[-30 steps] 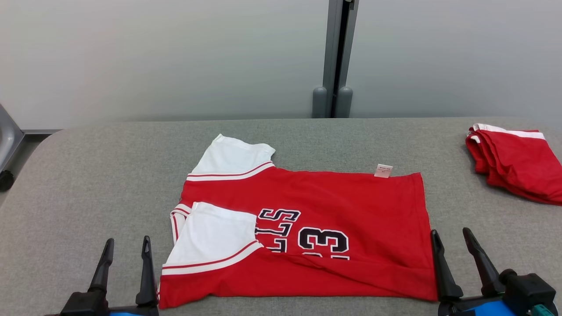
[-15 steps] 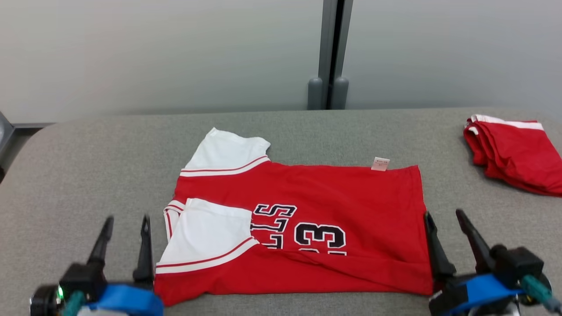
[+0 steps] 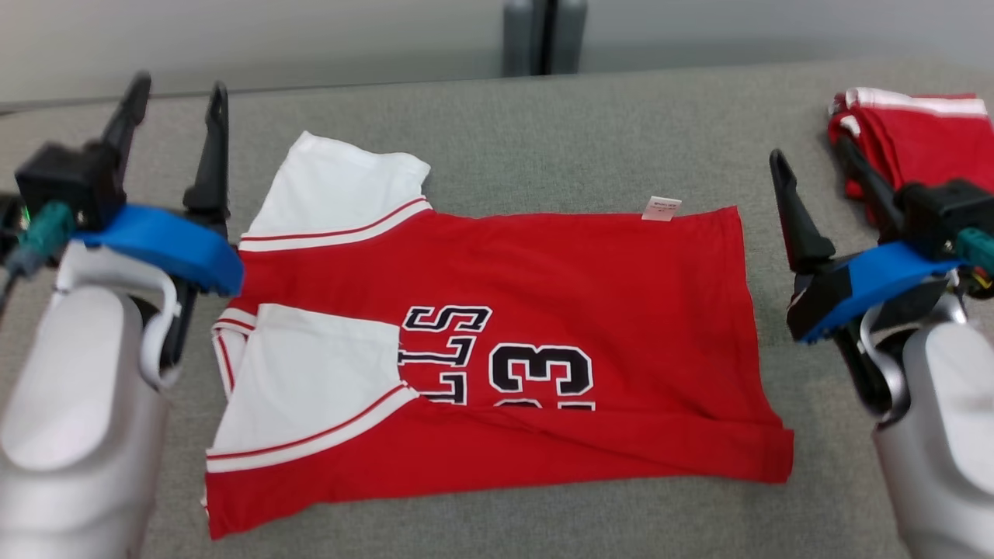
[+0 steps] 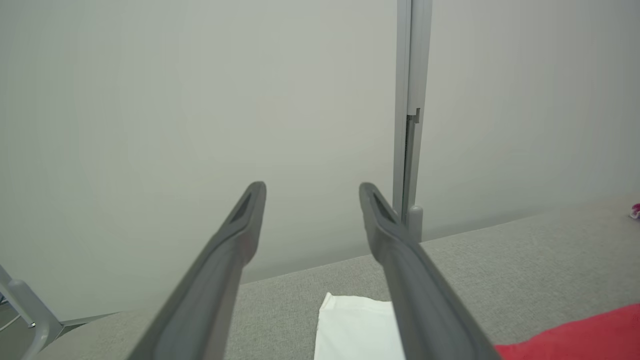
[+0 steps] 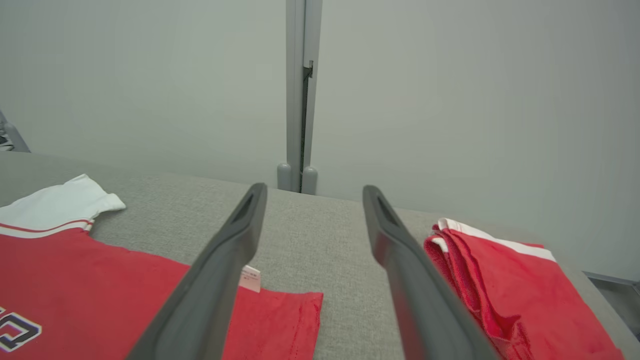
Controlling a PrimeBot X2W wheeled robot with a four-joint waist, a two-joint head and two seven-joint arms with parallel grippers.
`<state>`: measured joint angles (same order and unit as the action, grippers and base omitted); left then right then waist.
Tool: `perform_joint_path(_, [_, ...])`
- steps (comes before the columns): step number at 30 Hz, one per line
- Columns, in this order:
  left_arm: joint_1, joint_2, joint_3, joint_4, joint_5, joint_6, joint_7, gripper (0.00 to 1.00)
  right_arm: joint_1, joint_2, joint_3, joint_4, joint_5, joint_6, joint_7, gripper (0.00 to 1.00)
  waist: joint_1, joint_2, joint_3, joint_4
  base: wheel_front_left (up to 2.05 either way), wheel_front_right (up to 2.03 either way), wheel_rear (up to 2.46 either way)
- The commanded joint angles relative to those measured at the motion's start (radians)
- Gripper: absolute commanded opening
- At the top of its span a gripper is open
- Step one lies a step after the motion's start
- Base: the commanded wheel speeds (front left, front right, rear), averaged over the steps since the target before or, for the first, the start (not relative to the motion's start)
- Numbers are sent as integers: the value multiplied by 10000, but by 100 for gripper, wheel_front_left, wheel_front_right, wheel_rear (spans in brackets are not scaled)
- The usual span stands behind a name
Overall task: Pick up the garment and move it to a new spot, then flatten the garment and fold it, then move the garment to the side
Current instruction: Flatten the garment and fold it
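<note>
A red jersey point(image 3: 543, 310) with white sleeves and black lettering lies partly folded on the grey table point(image 3: 497, 109), its near edge doubled over the number. My left gripper point(image 3: 178, 85) is open and raised beside the far white sleeve point(image 3: 342, 186), empty. My right gripper point(image 3: 811, 159) is open too, off the jersey's right hem, holding nothing. In the left wrist view the open fingers frame the white sleeve point(image 4: 355, 325). The right wrist view shows the jersey point(image 5: 100, 280) at lower left with its small white tag point(image 5: 250, 278).
A folded stack of red garments point(image 3: 924, 124) sits at the table's far right, close behind my right gripper, and appears in the right wrist view point(image 5: 505, 285). A pale wall with a grey post point(image 3: 543, 35) runs behind the table.
Both arms rose and reached forward along the jersey's sides, grippers staying open. The head camera tilted down, so the whole scene shifted. The jersey itself has not moved.
</note>
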<state>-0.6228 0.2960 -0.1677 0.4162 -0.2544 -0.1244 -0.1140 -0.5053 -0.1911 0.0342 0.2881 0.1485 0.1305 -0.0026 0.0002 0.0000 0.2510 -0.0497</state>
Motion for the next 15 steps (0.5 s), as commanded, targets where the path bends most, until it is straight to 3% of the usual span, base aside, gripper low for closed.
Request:
perform_joint_path(1, [-639,147,-220,299,-142,-77,151,100,-498,-206,80,248,52,4,235,100,-2,0,438,127,0,0,0])
perform_joint_path(3, [-988,204,-413,471,-264,-82,238,100,-769,-294,158,373,113,6,376,100,-2,0,628,94,0,0,0])
perform_joint_path(9, [-3099,685,-2286,1838,-1487,-65,970,100,-2012,-712,762,1105,558,4,1272,100,-2,0,1793,-149,0,0,0])
perform_joint_path(15, [-4118,1045,-3600,2802,-2360,-66,1486,100,-2529,-665,1323,1539,1039,4,1472,100,-2,0,2376,-450,0,0,0])
